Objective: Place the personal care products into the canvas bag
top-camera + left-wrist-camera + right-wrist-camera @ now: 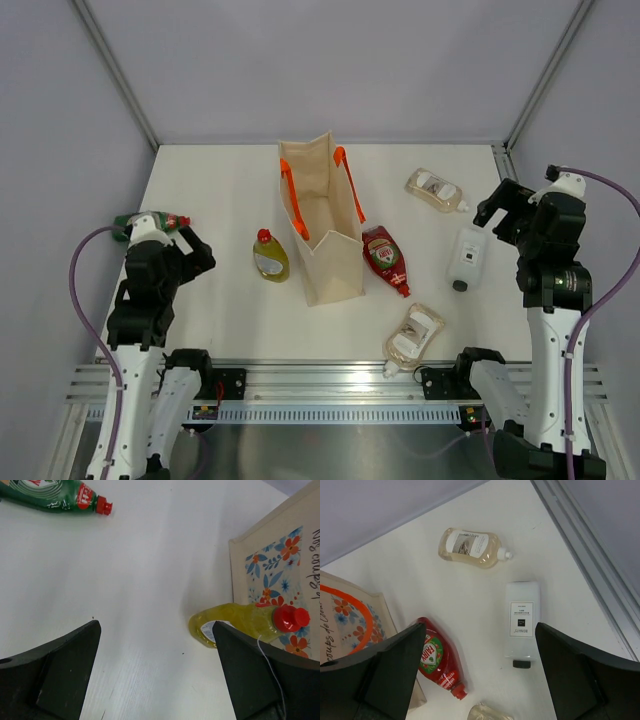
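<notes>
White tabletop (220,180) inside pale grey walls, and as far as I can see none of the job is done. The canvas bag (322,225) stands upright in the middle, mouth open and orange handles draped over its rim, and all six products lie outside it on the table. My left gripper (156,630) hangs with its fingers spread wide and nothing between them. The yellow bottle (269,257) lies just beside the bag's left wall. The green bottle (50,494) lies well apart from it near the left edge, partly under my left arm in the overhead view. My right gripper (480,630) is likewise spread and empty, above the white black-capped bottle (468,255), which lies near the right edge. The red bottle (385,258) lies just beside the bag's right wall. One beige bottle (435,190) sits further back, and the other beige bottle lies near the front rail. I judge that six picks and six drops remain. The yellow bottle and the white one look the handiest first takes, one for each arm.
</notes>
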You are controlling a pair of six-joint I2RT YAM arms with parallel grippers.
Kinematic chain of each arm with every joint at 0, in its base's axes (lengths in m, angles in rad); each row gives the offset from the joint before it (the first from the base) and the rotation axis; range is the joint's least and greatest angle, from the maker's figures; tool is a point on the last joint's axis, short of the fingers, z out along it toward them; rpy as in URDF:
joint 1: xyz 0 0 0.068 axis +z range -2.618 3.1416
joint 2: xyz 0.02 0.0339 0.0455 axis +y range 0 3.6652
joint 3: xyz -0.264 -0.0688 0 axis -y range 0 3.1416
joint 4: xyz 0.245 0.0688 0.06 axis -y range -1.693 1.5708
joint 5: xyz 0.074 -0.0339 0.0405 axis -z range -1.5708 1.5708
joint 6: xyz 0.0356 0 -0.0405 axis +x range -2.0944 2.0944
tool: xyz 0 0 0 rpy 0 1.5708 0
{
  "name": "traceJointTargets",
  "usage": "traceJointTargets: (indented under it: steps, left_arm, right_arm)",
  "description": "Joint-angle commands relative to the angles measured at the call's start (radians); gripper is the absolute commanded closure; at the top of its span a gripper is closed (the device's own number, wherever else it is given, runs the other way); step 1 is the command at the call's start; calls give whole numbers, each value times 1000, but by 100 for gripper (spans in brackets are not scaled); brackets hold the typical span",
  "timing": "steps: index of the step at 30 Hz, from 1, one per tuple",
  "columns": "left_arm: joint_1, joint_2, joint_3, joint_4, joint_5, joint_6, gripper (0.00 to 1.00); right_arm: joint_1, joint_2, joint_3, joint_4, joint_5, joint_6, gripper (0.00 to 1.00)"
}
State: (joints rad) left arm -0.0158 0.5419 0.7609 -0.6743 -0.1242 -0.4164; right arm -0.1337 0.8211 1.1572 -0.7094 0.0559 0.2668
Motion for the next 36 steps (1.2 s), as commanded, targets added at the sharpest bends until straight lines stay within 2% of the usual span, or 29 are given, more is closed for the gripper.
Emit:
traceJointTargets:
  steps: [1,2,3,4,6,7,9,11,14,17,22,27,29,36]
  left_arm:
    - [4,76,47,-48,-23,-12,1]
    - [4,87,51,-48,0,1,1]
    - [4,95,54,-42,27,16,1]
    - [4,93,52,-31,106,36,1]
    - [4,89,52,-8,210,73,1]
    - [4,83,60,5,295,94,1]
    - [4,84,72,1,333,106,1]
    - [4,84,87,-2,356,129,1]
    - [2,64,91,11,426,175,1]
    - [2,43,83,51,560,272,1]
    - [1,141,75,56,736,462,1]
    - [-12,260,72,70,811,651,1]
    - [-27,312,72,79,863,770,1]
    - [-78,454,20,237,941,1011,1]
  right_arm:
    - [0,-5,53,-27,-238,-166,1]
    - [0,-5,64,-51,-336,-246,1]
    - [0,-4,70,-79,-432,-418,0]
    - [0,-2,84,-160,-653,-507,0]
    - [0,13,93,-276,-851,-709,0]
    - [0,16,96,-383,-952,-880,0]
    - [0,10,81,-426,-991,-995,0]
    - [0,-2,38,-447,-1030,-1029,1]
    - [2,-37,-13,-531,-1146,-1250,0]
    - [0,-68,-56,-525,-1199,-1305,1]
    - [0,-68,-96,-518,-1252,-1353,1]
    - [0,-47,-106,-521,-1295,-1379,1]
    - [0,-42,-113,-509,-1308,-1377,1]
    - [0,-30,-137,-457,-1350,-1348,1]
